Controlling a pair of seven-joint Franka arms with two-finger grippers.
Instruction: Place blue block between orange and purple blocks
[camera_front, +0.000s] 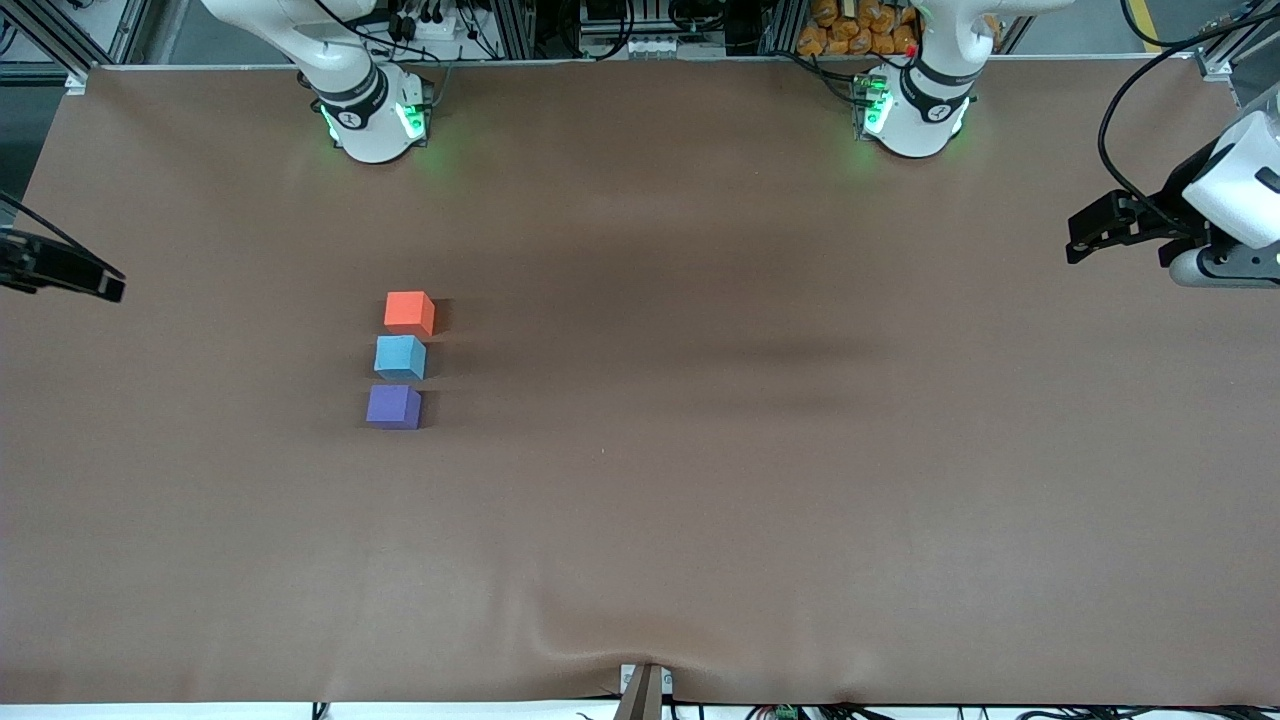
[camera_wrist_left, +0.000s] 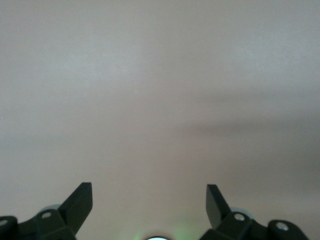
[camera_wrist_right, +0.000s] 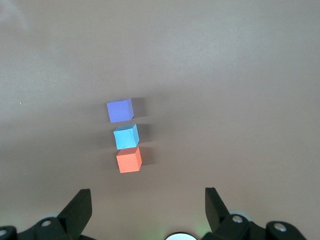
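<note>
Sitting in a short row on the brown worktop (camera_front: 700, 500), the blue block (camera_front: 400, 357) lies between the orange block (camera_front: 409, 312) and the purple block (camera_front: 393, 407), the orange one farther from the front camera than the blue, the purple one nearer, with only slim gaps showing on either side. Judged from this layout, the placement appears done and nothing is left but for the arms to stay clear. The right pincer (camera_wrist_right: 148, 202) hangs above the row with its fingers spread wide and nothing between them, all three cubes in its wrist view. The left pincer (camera_wrist_left: 149, 197) waits well apart from the blue block, toward the left arm's end of the worktop, likewise spread wide and empty over bare brown surface. No brand, label or writing on the blocks or the worktop can be read; small marks on the arm bases are too small to make out.
</note>
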